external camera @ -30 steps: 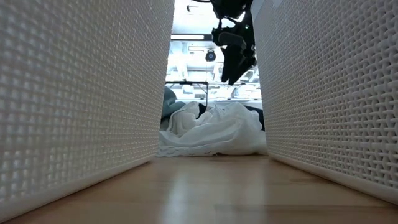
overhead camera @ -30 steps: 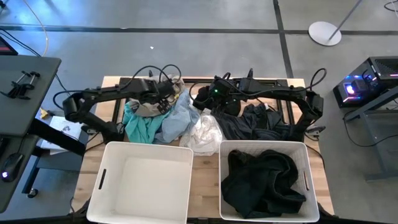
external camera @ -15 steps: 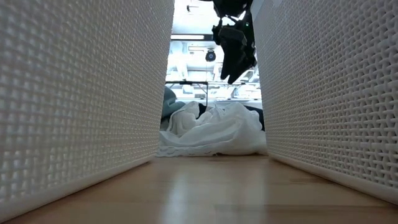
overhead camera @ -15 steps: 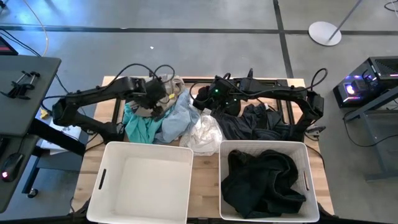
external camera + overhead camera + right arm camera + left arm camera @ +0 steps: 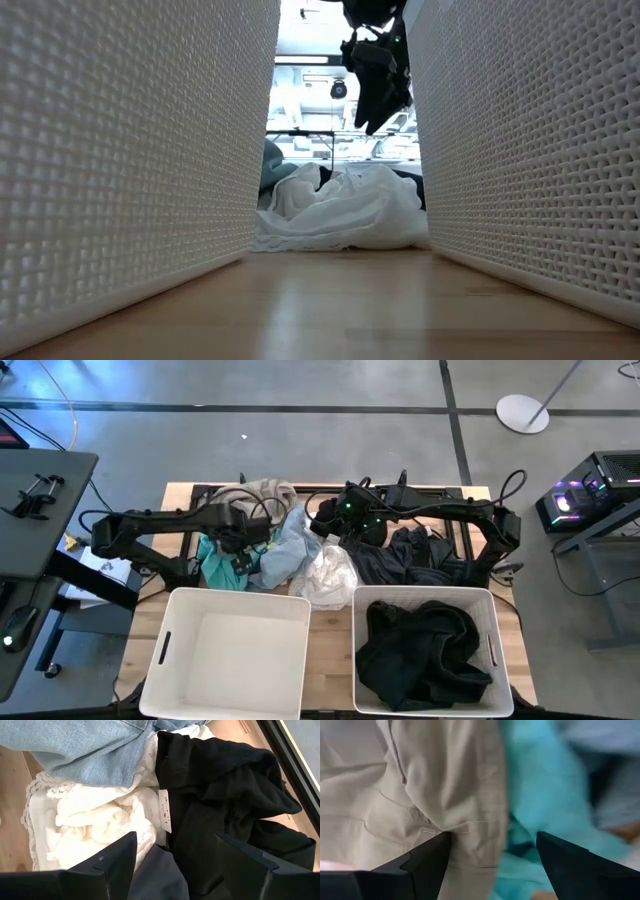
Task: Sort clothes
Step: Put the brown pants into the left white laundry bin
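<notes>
The clothes lie in a heap at the table's far side: a beige garment (image 5: 262, 491), a teal one (image 5: 222, 565), a pale blue one (image 5: 287, 545), a white one (image 5: 326, 575) and black ones (image 5: 405, 555). My left gripper (image 5: 242, 550) is over the teal garment, open and empty. My right gripper (image 5: 335, 520) is raised over the heap's middle, open above a charcoal garment (image 5: 378, 75). The white garment also shows in the low view (image 5: 345, 215), resting on the table beyond the two baskets. My left gripper has a fold of the beige garment (image 5: 475, 845) below its two open fingers; the cloth runs away from the fingers in long creases, with the teal garment (image 5: 545, 795) behind it. My right gripper holds nothing between its fingers (image 5: 160, 870). The charcoal garment lies in the heap below the gripper (image 5: 380, 95).
Two white baskets stand at the near edge. The left basket (image 5: 180, 660) shows its bare floor; the right basket (image 5: 495, 650) holds black clothes (image 5: 420, 650). The baskets' walls (image 5: 120, 150) (image 5: 530, 150) flank a narrow strip of bare wood. A black frame runs along the far edge.
My left gripper has gone from the beige garment at the far edge toward the table's near and left side, over the teal garment, taking no cloth along. More of the beige garment at the far edge now shows. My right gripper has kept still with nothing in it.
</notes>
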### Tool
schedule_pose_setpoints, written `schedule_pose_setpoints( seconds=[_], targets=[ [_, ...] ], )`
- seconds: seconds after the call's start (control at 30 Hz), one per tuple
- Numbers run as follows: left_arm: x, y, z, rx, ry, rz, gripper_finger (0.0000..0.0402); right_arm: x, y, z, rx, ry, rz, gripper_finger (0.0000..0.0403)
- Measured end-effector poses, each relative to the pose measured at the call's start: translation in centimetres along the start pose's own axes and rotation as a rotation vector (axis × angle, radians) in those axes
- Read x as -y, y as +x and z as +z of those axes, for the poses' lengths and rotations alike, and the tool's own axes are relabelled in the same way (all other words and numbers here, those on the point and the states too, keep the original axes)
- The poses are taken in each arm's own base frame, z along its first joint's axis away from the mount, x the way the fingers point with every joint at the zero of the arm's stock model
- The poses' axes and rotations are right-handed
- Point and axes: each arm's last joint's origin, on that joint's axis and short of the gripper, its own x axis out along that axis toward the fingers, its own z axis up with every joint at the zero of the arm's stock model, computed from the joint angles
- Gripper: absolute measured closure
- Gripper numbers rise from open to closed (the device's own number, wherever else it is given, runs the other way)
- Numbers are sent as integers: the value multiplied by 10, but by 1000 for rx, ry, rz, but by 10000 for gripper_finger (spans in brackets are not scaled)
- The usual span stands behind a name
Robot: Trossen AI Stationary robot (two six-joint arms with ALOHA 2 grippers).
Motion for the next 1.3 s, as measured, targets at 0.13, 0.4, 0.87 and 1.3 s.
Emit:
schedule_pose_setpoints(
  seconds=[0.13,0.4,0.87,1.3],
  targets=[
    [-2,11,-1,-15,16,151,118,0,0,0,0,0,0,153],
    [2,5,-3,71,47,322,126,0,0,0,1,-1,0,153],
    [-3,54,1,57,94,316,240,-2,0,0,-4,-11,56,153],
    [-19,-60,-23,467,-30,646,394,-2,0,0,-4,-19,56,153]
  ],
)
